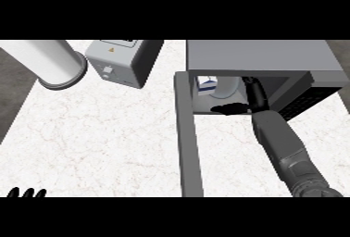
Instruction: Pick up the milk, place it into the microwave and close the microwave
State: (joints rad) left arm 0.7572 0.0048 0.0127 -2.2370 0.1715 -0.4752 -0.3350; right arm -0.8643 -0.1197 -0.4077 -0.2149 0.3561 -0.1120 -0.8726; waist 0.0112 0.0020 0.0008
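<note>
Milk: the small white carton with a blue label (206,84) stands upright inside the grey box-shaped microwave (263,55), at the left of its cavity, beside a pale round plate.
Microwave door: the grey door (189,139) is swung wide open, reaching toward the lower edge of the view.
Right hand: the black right hand (231,109) sits at the cavity's mouth, just below the carton and apart from it (whether its fingers are curled or straight cannot be told).
Left hand: the black left hand (27,193) rests open at the lower left edge, fingers up.
Counter: the white marbled counter (103,139) also carries a white toaster-like appliance (123,62) and a white cylinder (54,62).
</note>
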